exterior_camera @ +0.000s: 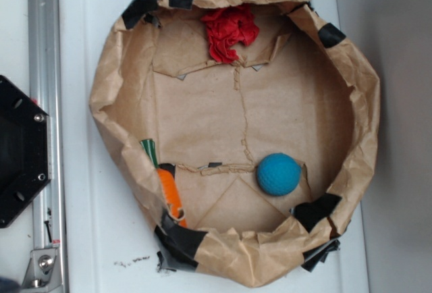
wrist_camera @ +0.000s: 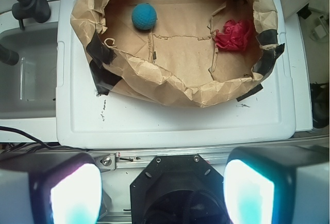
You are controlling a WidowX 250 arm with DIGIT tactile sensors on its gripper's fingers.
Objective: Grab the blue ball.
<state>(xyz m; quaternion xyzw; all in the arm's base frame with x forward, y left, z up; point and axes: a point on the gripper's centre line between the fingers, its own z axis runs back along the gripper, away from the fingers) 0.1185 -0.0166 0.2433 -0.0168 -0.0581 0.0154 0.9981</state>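
Observation:
The blue ball is a small teal dimpled sphere lying on the floor of a brown paper basin, toward its lower right in the exterior view. In the wrist view the ball lies at the upper left, inside the basin. My gripper is open and empty, its two pale pads wide apart at the bottom of the wrist view, high above the robot's black base and far from the ball. The gripper does not show in the exterior view.
A red wrinkly cloth wad lies at the basin's far side. An orange carrot-shaped toy leans on the inner left wall. The basin stands on a white lid. A metal rail and the black base lie left.

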